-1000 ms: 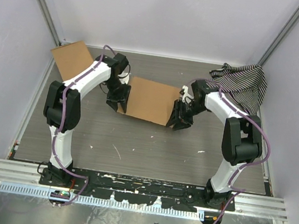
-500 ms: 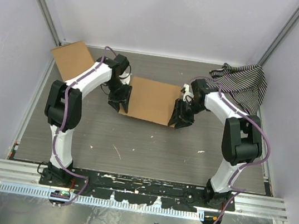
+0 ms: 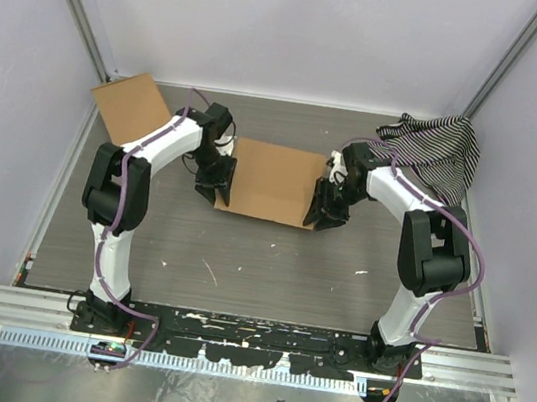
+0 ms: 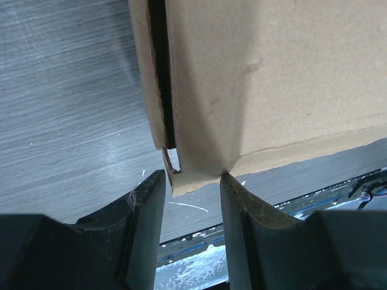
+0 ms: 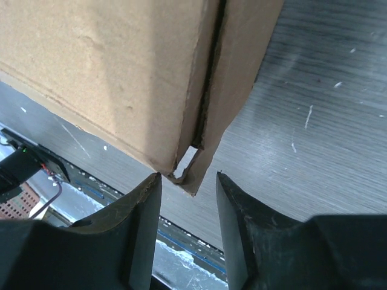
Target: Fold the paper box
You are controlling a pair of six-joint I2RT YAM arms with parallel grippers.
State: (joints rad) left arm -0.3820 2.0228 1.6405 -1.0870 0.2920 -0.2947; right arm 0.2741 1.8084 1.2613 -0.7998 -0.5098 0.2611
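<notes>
Since 1 second ago, the left gripper (image 3: pixel 216 185) has edged right and the right gripper (image 3: pixel 325 213) slightly right too, at the 2 ends of the paper box (image 3: pixel 270 179). That 1 box lies mid-bench, toward the far side, between the 2 arms, its top panel folded over so the inside is hidden. The left fingers (image 4: pixel 148 205) are parted, straddling the box's near-left corner. The right fingers (image 5: pixel 242 205) are also parted around the near-right corner, where a side flap stands just off the wall. On the bench (image 3: pixel 241 248), 1 smaller cardboard rectangle (image 3: pixel 129 105) sits far left and 1 striped cloth (image 3: pixel 438 151) far right.
</notes>
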